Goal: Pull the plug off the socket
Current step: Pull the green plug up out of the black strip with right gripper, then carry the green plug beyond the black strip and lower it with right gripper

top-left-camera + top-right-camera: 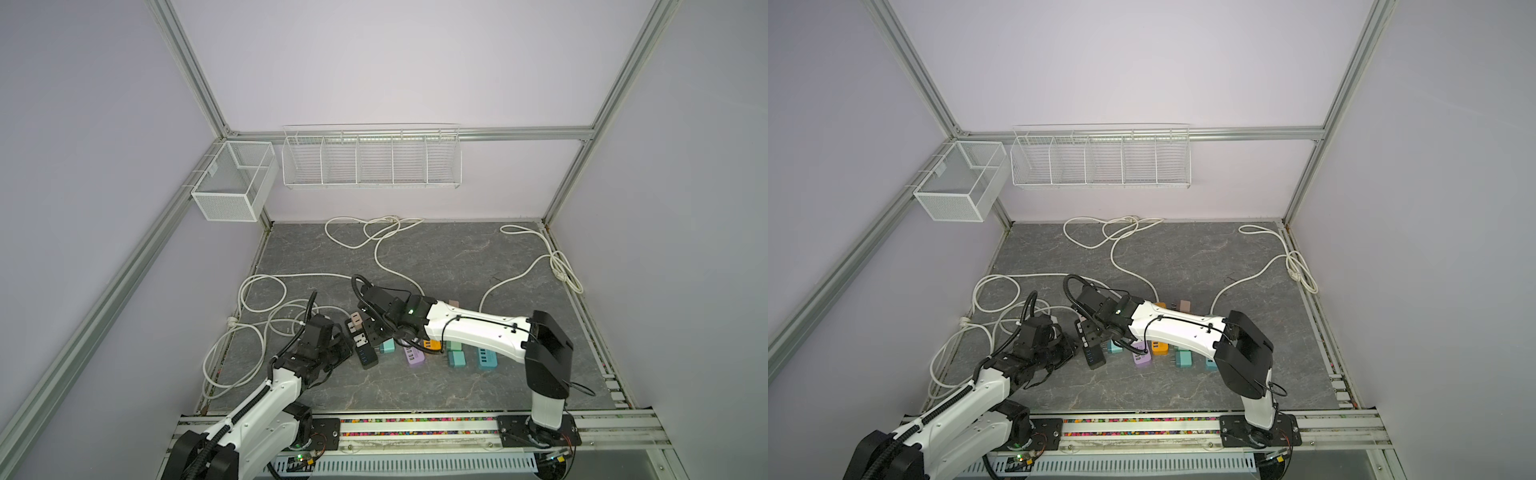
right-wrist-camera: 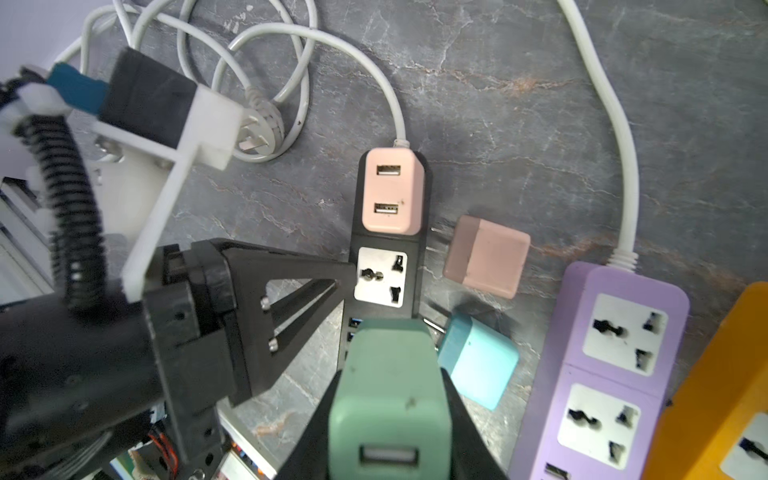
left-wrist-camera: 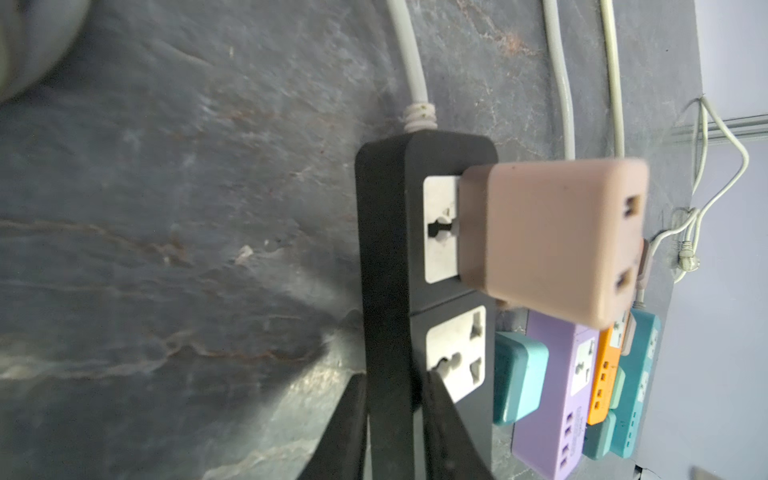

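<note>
Grey marbled tabletop (image 1: 457, 257), white cords (image 2: 631, 199) looped along back and left edges. Black power strip (image 3: 386, 249) lies left of centre toward the front edge, left jaws pinching its side. Right jaws clamp green plug (image 2: 388, 395) over strip's USB end. Pink plug (image 2: 388, 193) fills end socket; tan plug (image 2: 484, 257) and teal plug (image 2: 478, 361) lie loose beside.

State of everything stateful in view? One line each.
black power strip: second socket empty.
pink plug: plugged into its end socket.
green plug: clamped in the right jaws, prongs hidden.
right gripper: shut on green plug.
left gripper: shut on black power strip's edge.
loose pink plug: unplugged.
blue plug: unplugged.
purple power strip: visible sockets empty.
</note>
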Controlling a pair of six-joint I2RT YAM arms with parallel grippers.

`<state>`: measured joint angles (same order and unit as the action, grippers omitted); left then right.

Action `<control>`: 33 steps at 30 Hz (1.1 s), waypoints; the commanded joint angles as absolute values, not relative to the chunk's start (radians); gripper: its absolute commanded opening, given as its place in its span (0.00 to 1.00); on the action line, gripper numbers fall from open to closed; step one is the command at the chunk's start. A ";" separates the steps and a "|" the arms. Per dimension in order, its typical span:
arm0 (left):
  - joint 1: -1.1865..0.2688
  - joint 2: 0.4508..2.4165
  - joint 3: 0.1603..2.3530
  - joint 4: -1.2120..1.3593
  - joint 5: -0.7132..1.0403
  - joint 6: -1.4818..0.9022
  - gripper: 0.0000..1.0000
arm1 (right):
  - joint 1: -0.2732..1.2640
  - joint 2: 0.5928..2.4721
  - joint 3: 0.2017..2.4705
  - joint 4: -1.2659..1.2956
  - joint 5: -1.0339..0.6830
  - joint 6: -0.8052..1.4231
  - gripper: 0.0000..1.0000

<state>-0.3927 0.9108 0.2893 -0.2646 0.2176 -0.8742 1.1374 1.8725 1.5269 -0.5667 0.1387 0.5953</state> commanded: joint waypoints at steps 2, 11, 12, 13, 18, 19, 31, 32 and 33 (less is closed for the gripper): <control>-0.390 0.888 0.316 -0.391 0.216 -0.851 0.26 | 1.113 1.781 1.436 -0.504 0.117 0.616 0.26; -0.391 0.834 0.368 -0.420 0.216 -0.829 0.29 | 0.993 1.717 1.286 -0.321 -0.009 0.677 0.27; -0.391 0.832 0.378 -0.431 0.210 -0.823 0.29 | 0.984 1.723 1.283 -0.299 -0.019 0.677 0.27; -0.391 0.827 0.389 -0.442 0.201 -0.818 0.29 | 0.975 1.733 1.281 -0.280 -0.023 0.680 0.27; -0.390 0.819 0.433 -0.471 0.184 -0.798 0.30 | 0.939 1.793 1.309 -0.232 -0.049 0.683 0.27; -0.390 0.820 0.440 -0.470 0.185 -0.794 0.30 | 0.933 1.807 1.311 -0.207 -0.066 0.684 0.27; -0.388 0.842 0.515 -0.494 0.150 -0.740 0.34 | 0.887 2.015 1.426 -0.120 -0.176 0.698 0.28; -0.390 0.843 0.522 -0.499 0.151 -0.738 0.34 | 0.883 2.030 1.436 -0.117 -0.183 0.698 0.28; -0.388 0.841 0.528 -0.506 0.147 -0.736 0.34 | 0.880 2.047 1.452 -0.115 -0.187 0.694 0.28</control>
